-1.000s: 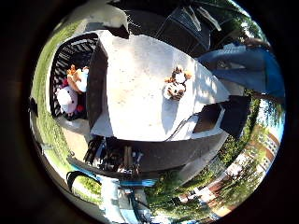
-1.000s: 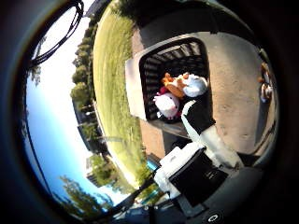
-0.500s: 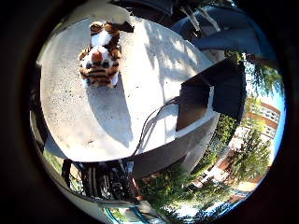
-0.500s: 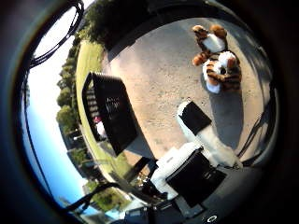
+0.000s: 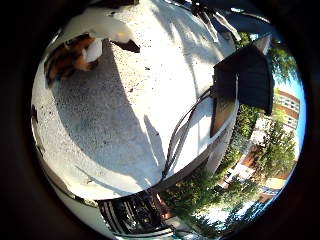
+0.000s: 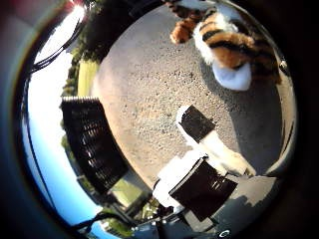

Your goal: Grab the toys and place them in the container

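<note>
Tiger toy (image 6: 234,50) on speckled table (image 6: 149,99)

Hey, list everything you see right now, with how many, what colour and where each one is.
Striped plush tiger toy: one, orange, black and white, lying on the table, close to the palm.
Grey speckled table: one, sunlit, under the toy.
Black slatted plastic container: one, at the table's edge, away from the tiger.
Trees and grass: green, beyond the table.
Brick building: one, red-brown, in the background.
Robot hand: one, white and black parts, over the table, holding nothing.
</note>
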